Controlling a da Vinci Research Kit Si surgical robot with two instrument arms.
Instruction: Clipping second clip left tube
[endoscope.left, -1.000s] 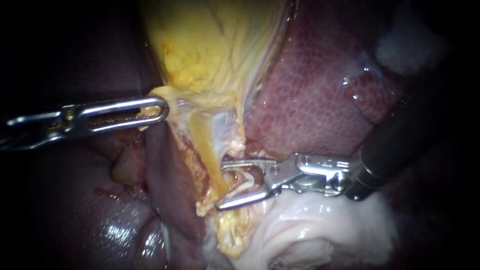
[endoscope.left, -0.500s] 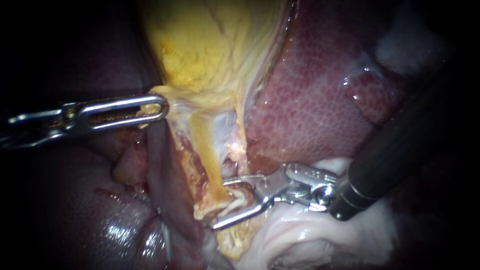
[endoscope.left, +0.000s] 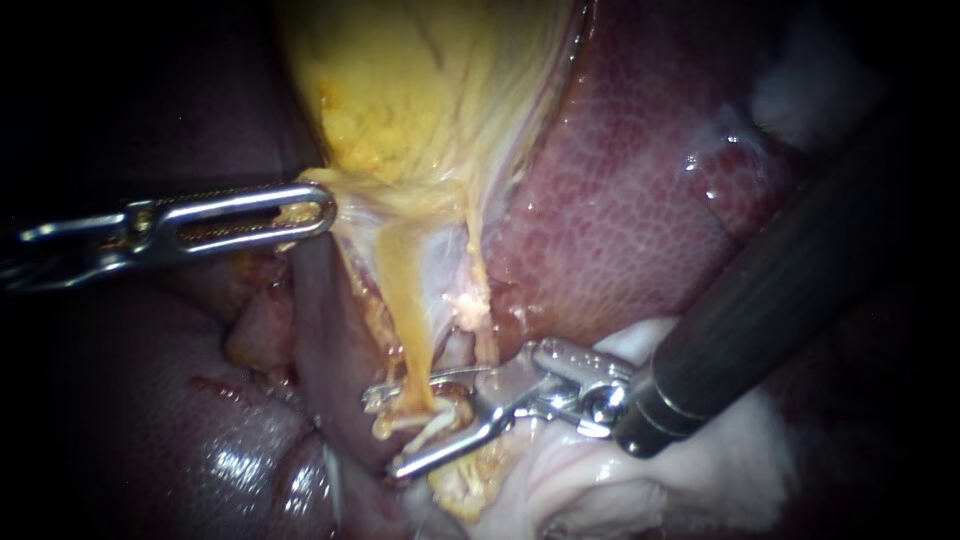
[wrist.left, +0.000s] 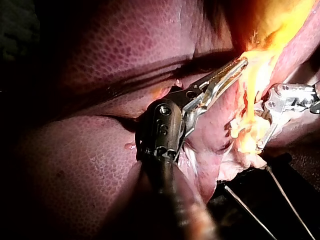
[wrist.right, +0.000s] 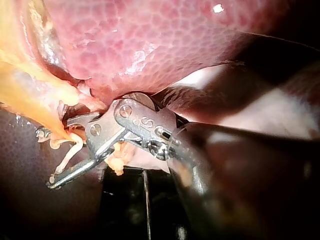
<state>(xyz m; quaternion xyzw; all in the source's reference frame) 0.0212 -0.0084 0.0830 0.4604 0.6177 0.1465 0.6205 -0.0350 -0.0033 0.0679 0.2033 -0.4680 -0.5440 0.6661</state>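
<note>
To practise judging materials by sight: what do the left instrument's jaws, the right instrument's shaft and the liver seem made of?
Left instrument, jaws: bare polished metal, probably steel; bright highlights, fine teeth in the left wrist view. Right instrument, shaft: dark, satin, perhaps coated or plastic; only a soft sheen. Liver: soft wet tissue; mottled maroon with glossy glints.

Two slender instruments, silver at the tip and dark behind.
The left instrument (endoscope.left: 326, 212), at middle left, has bright silver jaws with a long slot and fine teeth (wrist.left: 227, 70). The right instrument (endoscope.left: 382, 433), from the right edge, has a thick dark grey shaft (endoscope.left: 780, 290), a paler ring (endoscope.left: 640, 425) at its end and a silver hinge (endoscope.left: 575, 385) with round rivets (wrist.right: 125, 111).
</note>
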